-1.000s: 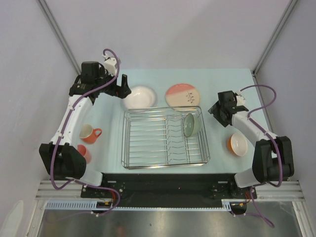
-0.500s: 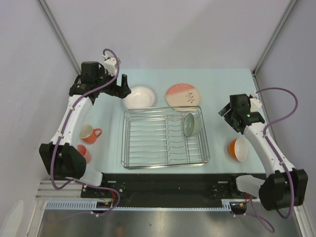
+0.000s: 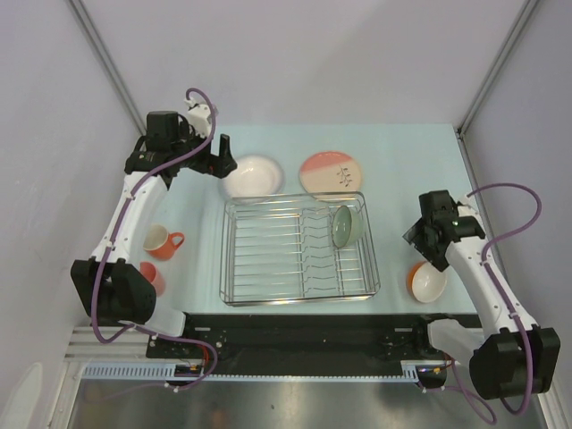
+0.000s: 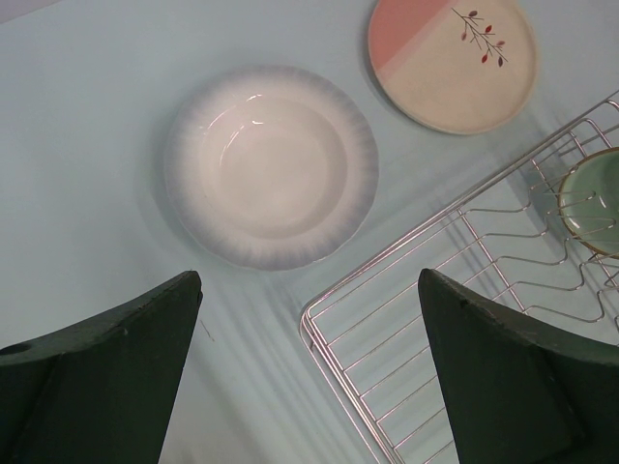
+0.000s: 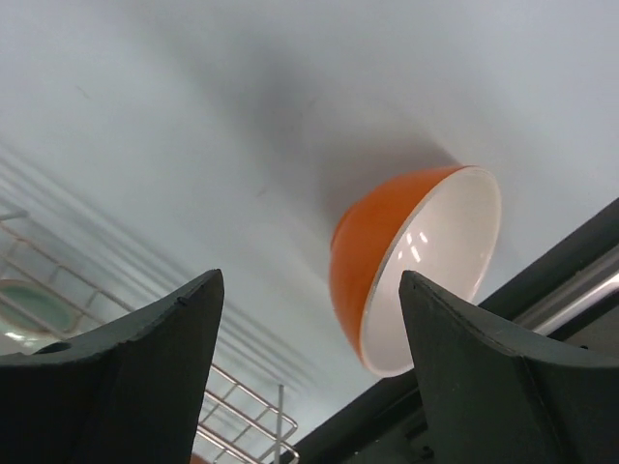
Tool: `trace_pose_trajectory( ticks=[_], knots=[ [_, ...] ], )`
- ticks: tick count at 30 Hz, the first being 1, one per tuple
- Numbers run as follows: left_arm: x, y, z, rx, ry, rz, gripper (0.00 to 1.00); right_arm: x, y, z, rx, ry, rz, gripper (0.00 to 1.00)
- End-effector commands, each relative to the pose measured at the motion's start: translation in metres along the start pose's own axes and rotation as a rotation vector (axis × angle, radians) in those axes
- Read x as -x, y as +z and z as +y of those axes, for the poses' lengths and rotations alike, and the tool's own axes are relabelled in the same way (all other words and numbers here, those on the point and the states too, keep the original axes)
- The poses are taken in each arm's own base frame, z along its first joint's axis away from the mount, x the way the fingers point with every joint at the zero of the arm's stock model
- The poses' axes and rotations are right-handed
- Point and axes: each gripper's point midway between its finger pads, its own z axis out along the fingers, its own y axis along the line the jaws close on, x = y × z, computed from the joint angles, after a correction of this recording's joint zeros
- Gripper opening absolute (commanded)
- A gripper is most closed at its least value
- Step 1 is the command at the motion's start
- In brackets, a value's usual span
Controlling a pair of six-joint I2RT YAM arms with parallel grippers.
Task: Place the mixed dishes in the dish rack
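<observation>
Pastel and orange dishes on a pale aqua table

Upper centre, the plate is part pink, part cream, with a dark sprig bearing small red leaves; the shallow bowl left of it is white, greyish at the rim. In the chrome wire rack sits a sage green bowl. Lower right, the orange bowl is white inside. At left are an orange mug and a pink cup.

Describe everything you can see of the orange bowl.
The orange bowl is round and deep, glossy orange outside and white inside, likely glazed ceramic. It is empty and lies on its side on the table, right of the rack, near the front edge. The right gripper hovers just above it with jaws open; nothing but the table appears to touch it.
</observation>
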Motion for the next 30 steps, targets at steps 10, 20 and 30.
trace_pose_trajectory(
  ticks=[10,20,30],
  knots=[
    [0.006,-0.013,0.008,0.027,0.043,-0.037,1.00,-0.056,0.043,-0.011,-0.051,-0.019,0.157,0.43],
    [0.001,-0.007,0.005,0.000,0.024,-0.029,1.00,-0.034,0.051,0.024,0.028,0.015,0.103,0.00],
    [0.000,-0.004,0.002,-0.022,-0.004,-0.032,1.00,0.015,0.091,0.111,0.086,-0.011,0.040,0.00]
  ],
)
